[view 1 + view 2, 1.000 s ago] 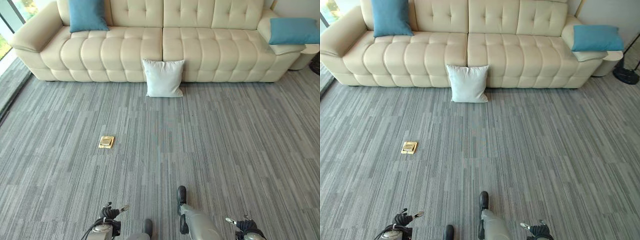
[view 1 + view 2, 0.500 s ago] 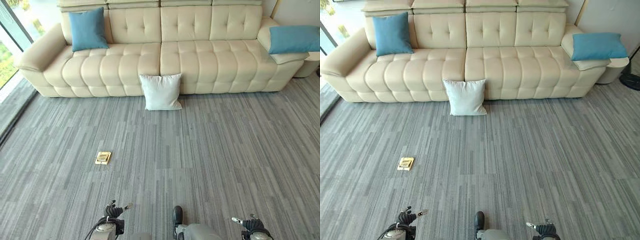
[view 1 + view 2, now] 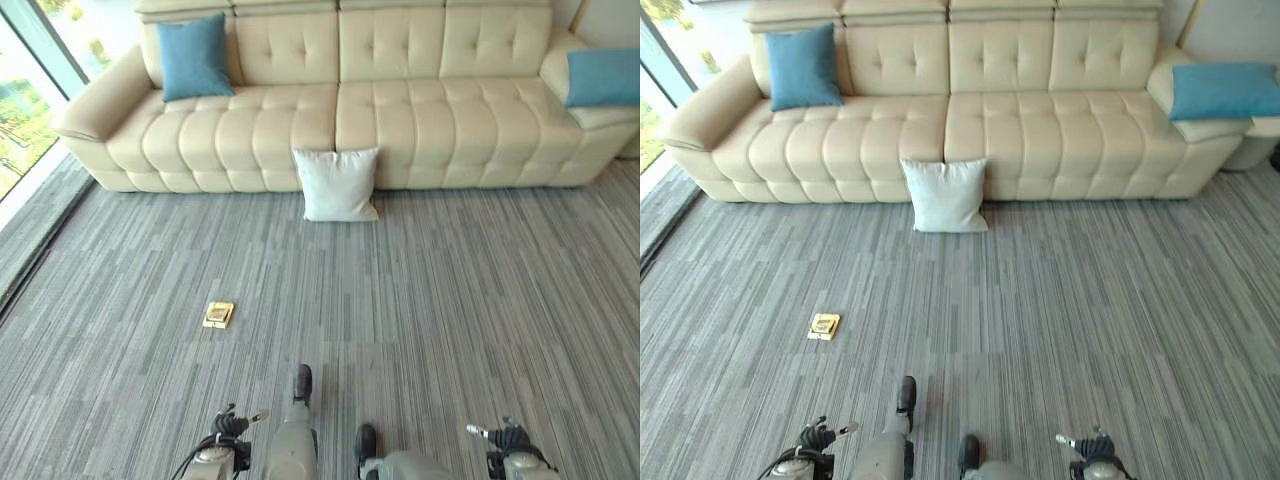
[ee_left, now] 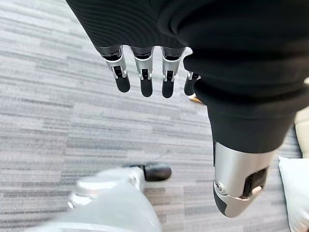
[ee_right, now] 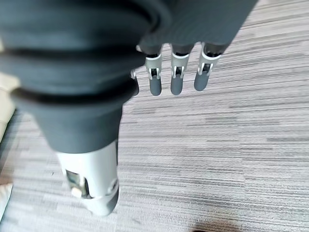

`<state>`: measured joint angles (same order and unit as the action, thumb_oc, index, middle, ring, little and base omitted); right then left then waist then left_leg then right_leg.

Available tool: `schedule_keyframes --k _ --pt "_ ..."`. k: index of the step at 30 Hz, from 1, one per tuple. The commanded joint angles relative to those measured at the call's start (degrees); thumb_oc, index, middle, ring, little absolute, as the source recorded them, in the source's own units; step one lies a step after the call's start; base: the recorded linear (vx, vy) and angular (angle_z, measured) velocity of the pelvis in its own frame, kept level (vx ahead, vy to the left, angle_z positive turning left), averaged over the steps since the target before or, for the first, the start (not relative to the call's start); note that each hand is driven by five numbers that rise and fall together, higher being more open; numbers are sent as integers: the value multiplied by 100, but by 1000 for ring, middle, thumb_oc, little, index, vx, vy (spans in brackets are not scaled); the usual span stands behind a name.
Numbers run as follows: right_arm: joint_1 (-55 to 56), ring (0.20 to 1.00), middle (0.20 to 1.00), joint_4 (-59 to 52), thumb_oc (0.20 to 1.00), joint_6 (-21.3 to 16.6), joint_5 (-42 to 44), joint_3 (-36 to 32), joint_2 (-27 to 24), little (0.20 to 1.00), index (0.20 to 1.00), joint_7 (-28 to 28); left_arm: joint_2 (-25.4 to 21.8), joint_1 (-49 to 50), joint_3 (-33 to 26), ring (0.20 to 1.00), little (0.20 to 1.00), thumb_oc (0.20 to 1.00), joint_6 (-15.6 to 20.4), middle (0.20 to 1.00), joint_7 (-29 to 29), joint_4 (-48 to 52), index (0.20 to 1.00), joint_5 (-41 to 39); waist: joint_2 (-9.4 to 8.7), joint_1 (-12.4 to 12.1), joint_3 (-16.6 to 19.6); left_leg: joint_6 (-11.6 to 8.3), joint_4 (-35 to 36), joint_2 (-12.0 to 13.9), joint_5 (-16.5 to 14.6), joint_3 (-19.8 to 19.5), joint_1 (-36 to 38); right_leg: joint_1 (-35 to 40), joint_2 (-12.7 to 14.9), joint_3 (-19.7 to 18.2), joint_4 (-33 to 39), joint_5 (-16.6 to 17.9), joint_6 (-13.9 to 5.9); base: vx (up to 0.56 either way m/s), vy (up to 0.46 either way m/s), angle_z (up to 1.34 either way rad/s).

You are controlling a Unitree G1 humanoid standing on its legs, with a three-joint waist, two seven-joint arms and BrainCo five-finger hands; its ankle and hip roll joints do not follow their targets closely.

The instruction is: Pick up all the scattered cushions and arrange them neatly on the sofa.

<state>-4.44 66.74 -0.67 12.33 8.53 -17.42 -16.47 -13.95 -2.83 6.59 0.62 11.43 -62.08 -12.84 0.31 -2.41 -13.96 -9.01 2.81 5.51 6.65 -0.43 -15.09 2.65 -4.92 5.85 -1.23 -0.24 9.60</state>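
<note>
A white cushion (image 3: pixel 338 184) stands on the grey carpet, leaning against the front of the cream sofa (image 3: pixel 420 120) near its middle. One blue cushion (image 3: pixel 190 55) rests upright against the sofa's back at the left end. Another blue cushion (image 3: pixel 603 77) lies on the right armrest. My left hand (image 3: pixel 228 430) hangs low at the bottom of the view, far from the cushions. In the left wrist view its fingers (image 4: pixel 142 77) are straight and hold nothing. My right hand (image 3: pixel 505 440) hangs low at the bottom right, and its fingers (image 5: pixel 174 79) are straight and empty too.
A small brass floor socket (image 3: pixel 218 314) sits in the carpet left of centre. A glass wall with a dark floor track (image 3: pixel 30 250) runs along the left side. Open carpet lies between me and the sofa.
The whole view has shifted as the camera moved. The cushions and sofa keep their places relative to each other. Both hands stay low and open.
</note>
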Motion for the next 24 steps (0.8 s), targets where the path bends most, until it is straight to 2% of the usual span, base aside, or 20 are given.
schedule_keyframes --k 1,3,6,7,10,11,12,13,14,15,16,17,18,19,21,23,24 --pt "10 1000 1000 -188 1000 36 -253 81 -91 1000 1000 -95 -173 115 5 1000 1000 1000 160 1000 95 218 1000 -80 -171 -66 158 406 100 -173 437 70 140 1141 650 -895 233 -1128 -1275 439 309 -15" --pt "-32 1000 1000 -218 1000 30 -282 99 -9 1000 1000 -61 -207 124 17 1000 1000 1000 153 1000 57 100 1000 32 -255 -56 330 506 -18 -276 401 138 229 1113 875 -970 192 -1092 -1425 373 264 -21" --pt "-48 1000 1000 -243 1000 25 -291 151 51 1000 1000 -16 -253 114 20 1000 1000 1000 161 1000 35 110 1000 98 -324 -66 377 603 -147 -340 258 174 238 985 970 -1054 35 -1088 -1486 257 200 -20" --pt "-73 1000 1000 -260 1000 47 -341 218 115 1000 1000 40 -305 68 34 1000 1000 1000 150 1000 27 97 1000 154 -458 -88 461 737 -313 -488 15 238 199 856 1113 -1084 -197 -980 -1626 296 233 -9" --pt "-43 1000 1000 -260 1000 46 -309 190 161 1000 1000 87 -338 42 24 1000 1000 1000 144 1000 32 114 1000 148 -513 -84 481 832 -368 -581 -142 222 239 669 1140 -1115 -627 -888 -1694 212 176 12" --pt "-7 1000 1000 -234 1000 53 -282 169 187 1000 1000 104 -365 6 27 1000 1000 1000 127 1000 33 113 1000 158 -521 -48 446 944 -381 -688 -290 191 385 377 1137 -1130 -1327 -526 -1762 138 155 6" --pt "20 1000 1000 -229 1000 53 -257 159 198 1000 1000 115 -373 2 26 1000 1000 1000 114 1000 39 130 1000 151 -518 -21 402 1013 -372 -730 -368 159 497 163 1126 -1139 -1832 -241 -1774 138 155 12" --pt "20 1000 1000 -229 1000 53 -257 159 198 1000 1000 115 -373 2 26 1000 1000 1000 114 1000 39 130 1000 151 -518 -22 402 1013 -372 -731 -368 160 496 162 1127 -1140 -1834 -242 -1774 80 95 4" --pt "26 1000 1000 -206 1000 65 -241 149 201 1000 1000 116 -383 0 25 1000 1000 1000 105 1000 41 155 1000 141 -499 9 351 1076 -348 -749 -442 123 633 4 1115 -1122 -2263 70 -1765 42 48 9" --pt "25 1000 1000 -206 1000 65 -241 149 201 1000 1000 116 -384 0 24 1000 1000 1000 105 1000 41 156 1000 141 -502 6 346 1077 -347 -752 -442 127 638 0 1117 -1127 -2278 62 -1767 214 203 9" --pt "91 1000 1000 -159 1000 89 -251 108 194 1000 1000 91 -378 54 21 1000 1000 1000 87 1000 29 194 1000 141 -337 71 182 1239 -259 -725 -619 93 1043 -401 1152 -883 -3422 572 -1668 169 153 8" --pt "92 1000 1000 -160 1000 89 -252 108 192 1000 1000 91 -376 55 21 1000 1000 1000 87 1000 29 194 1000 142 -344 69 172 1239 -255 -733 -618 97 1055 -402 1160 -888 -3443 559 -1669 323 248 1" --pt "146 1000 1000 -145 1000 79 -240 81 208 1000 1000 79 -338 98 21 1000 1000 1000 86 1000 -1 178 1000 128 -190 127 114 1285 -148 -656 -692 11 1356 -862 997 -698 -3920 339 -1554 151 88 1" --pt "148 1000 1000 -146 1000 79 -240 83 206 1000 1000 79 -336 100 20 1000 1000 1000 86 1000 -1 178 1000 128 -212 135 103 1284 -136 -679 -691 8 1375 -864 1022 -698 -3965 301 -1551 243 107 -11" --pt "137 1000 1000 -114 1000 35 -166 56 216 1000 1000 88 -300 74 28 1000 1000 1000 114 1000 -1 139 1000 85 -173 241 16 1262 -27 -685 -778 -114 1694 -1280 798 -474 -3645 -179 -1455 244 2 1" --pt "126 1000 1000 -104 1000 21 -105 35 197 1000 1000 81 -286 43 57 1000 1000 1000 129 1000 6 139 1000 69 -196 332 -63 1214 3 -729 -947 -213 1933 -1476 750 -246 -2725 -327 -1442 289 -57 8" --pt "109 1000 1000 -100 1000 29 -81 32 192 1000 1000 64 -275 20 65 1000 1000 1000 138 1000 14 124 1000 56 -235 388 -102 1190 31 -784 -1025 -285 2072 -1600 736 -163 -2136 -204 -1484 320 -88 6"
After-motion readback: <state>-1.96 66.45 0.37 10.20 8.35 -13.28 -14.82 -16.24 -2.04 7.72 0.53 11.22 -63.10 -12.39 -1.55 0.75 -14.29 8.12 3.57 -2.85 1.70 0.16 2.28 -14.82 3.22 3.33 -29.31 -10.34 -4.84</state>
